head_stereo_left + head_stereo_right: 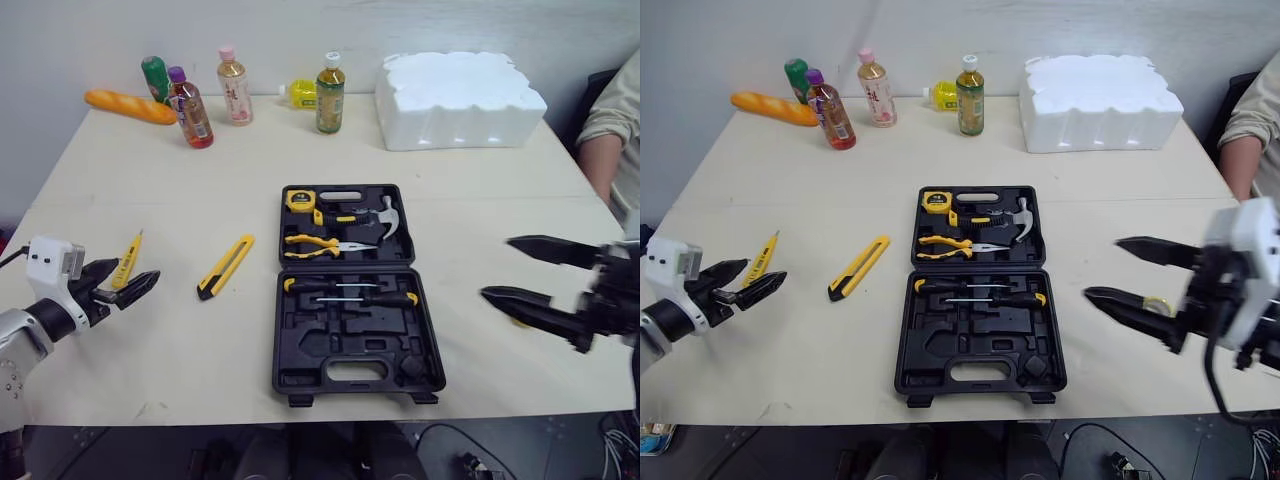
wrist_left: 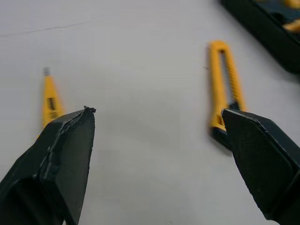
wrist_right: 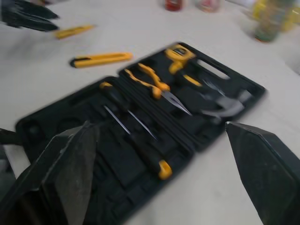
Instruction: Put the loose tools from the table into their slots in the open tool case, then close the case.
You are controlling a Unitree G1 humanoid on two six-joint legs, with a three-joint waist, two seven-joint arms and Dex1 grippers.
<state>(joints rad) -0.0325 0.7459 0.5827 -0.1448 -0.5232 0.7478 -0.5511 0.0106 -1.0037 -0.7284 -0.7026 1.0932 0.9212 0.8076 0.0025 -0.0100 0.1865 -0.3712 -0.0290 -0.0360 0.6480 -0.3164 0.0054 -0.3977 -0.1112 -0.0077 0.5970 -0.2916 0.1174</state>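
Your left gripper [image 1: 137, 270] hovers with its fingers spread wide near the table's [image 1: 200, 160] left edge. The yellow tester pen [image 1: 127, 258] lies just beside its fingertips. The yellow utility knife [image 1: 226, 266] lies between it and the open tool case [image 1: 279, 340]. Your right gripper [image 1: 495, 267] gapes wide, right of the case.

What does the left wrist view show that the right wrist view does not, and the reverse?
Left wrist view, not the right: the open left jaws seen close up. Right wrist view, not the left: the open right jaws, pliers, hammer, tape measure, screwdrivers. Both: utility knife, yellow tester pen, tool case.
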